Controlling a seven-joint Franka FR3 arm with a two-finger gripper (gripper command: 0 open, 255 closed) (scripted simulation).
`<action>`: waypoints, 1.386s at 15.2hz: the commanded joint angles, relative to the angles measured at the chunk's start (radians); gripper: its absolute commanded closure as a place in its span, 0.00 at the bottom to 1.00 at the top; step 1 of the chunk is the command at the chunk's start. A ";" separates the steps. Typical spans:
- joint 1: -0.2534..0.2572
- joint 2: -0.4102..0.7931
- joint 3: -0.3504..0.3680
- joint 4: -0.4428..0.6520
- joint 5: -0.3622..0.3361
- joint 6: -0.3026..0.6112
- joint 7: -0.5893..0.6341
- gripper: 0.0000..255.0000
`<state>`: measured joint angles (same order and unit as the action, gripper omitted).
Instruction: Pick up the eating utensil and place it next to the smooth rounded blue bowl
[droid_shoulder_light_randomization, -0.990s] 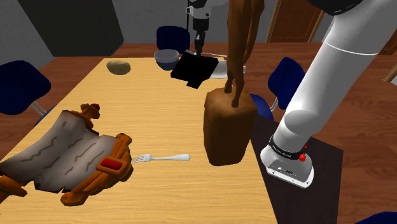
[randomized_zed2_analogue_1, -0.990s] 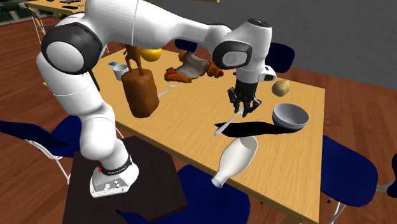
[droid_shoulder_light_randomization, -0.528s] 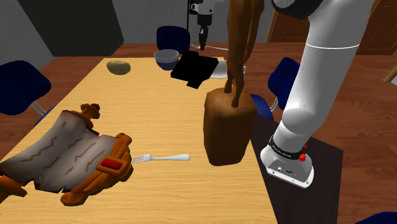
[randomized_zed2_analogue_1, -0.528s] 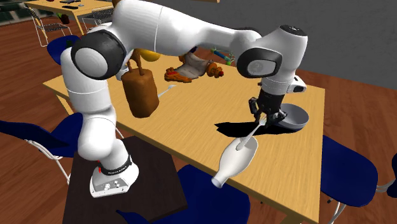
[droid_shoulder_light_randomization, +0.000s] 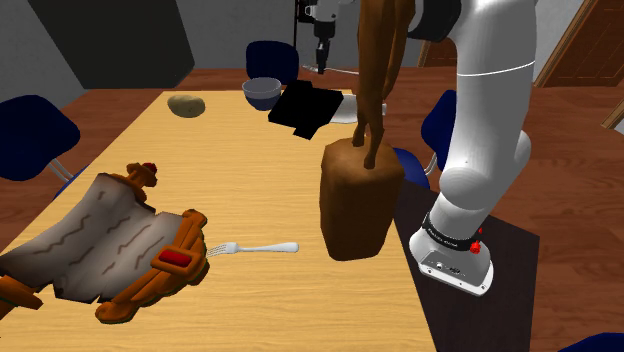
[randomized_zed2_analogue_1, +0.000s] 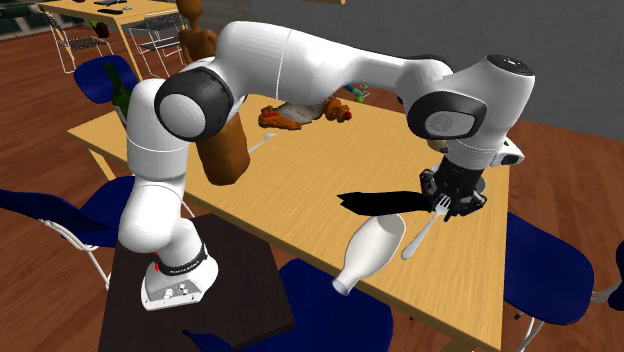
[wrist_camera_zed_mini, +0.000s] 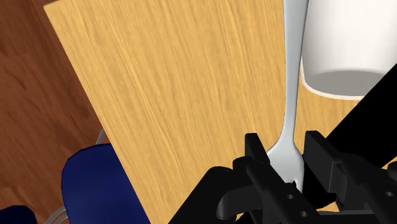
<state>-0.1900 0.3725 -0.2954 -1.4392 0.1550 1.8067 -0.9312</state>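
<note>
The fork is off the counter, pinched between the fingers and held in the air near the grey-blue bowl. Pickup is judged done; lowering and release beside that bowl are left.

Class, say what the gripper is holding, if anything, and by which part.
A pale fork, clasped by the gripper at its wide head end; the slim handle sticks out free.

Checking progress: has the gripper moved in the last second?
Yes: in the second exterior view the gripper, holding the fork, went rightward past the white bottle.
</note>
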 joint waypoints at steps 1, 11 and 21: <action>-0.001 0.008 0.001 -0.014 0.003 0.022 -0.004 1.00; 0.003 0.027 0.006 -0.120 0.013 0.146 -0.016 1.00; 0.001 0.068 0.014 -0.197 0.031 0.261 -0.032 1.00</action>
<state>-0.1889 0.4348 -0.2832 -1.6292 0.1836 2.0552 -0.9618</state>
